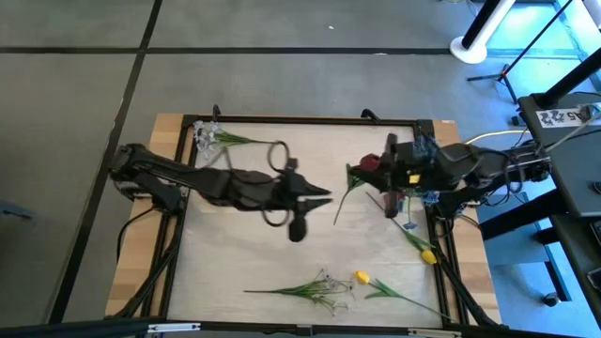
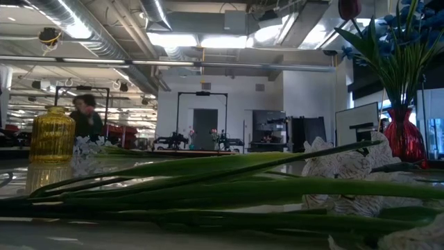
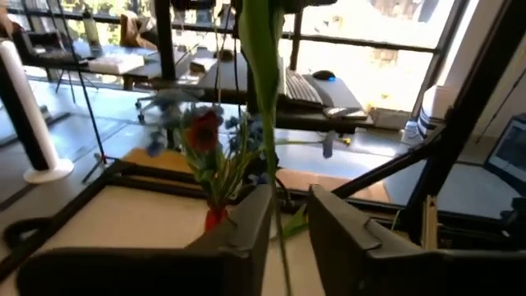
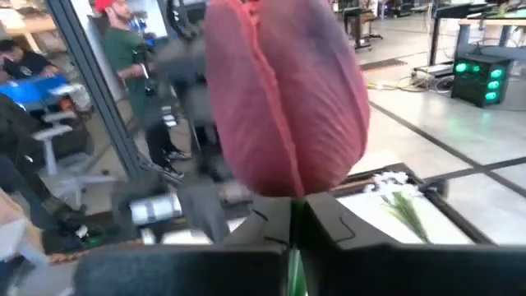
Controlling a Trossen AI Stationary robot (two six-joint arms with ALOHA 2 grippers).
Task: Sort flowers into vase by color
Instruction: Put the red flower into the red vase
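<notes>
At the table's far-left corner in the high view lies a white sprig (image 1: 211, 138), its green stem pointing toward the middle. Just in front of it the left arm reaches across the tabletop (image 1: 235, 244), and the left gripper (image 1: 319, 195) hangs over the centre. The left wrist view shows a green stem (image 3: 265, 99) running up between its two dark fingers (image 3: 246, 238); they stand close on either side of the stem, though whether they actually pinch it I cannot tell. Beyond those fingers stands a red vase (image 3: 215, 217) holding a red bloom and blue clusters.

Near the front edge lies another white sprig (image 1: 315, 286) (leafy stem to the left, blossoms to the right), and just beside it a yellow tulip (image 1: 362, 277). A second yellow tulip (image 1: 427, 254) lies by the right-hand rail.

Further right, the right gripper (image 1: 390, 178) sits over the table's right side, near the red vase (image 1: 369, 165). Its wrist view is filled by the dark red tulip (image 4: 283, 99), whose stem drops between the closed-in fingers (image 4: 341, 226), gripped there.

From table height, green stems (image 2: 208, 187) cross the foreground; a yellow glass vase (image 2: 52, 135) stands left, and the red vase (image 2: 404, 139) with blue flowers stands right.
</notes>
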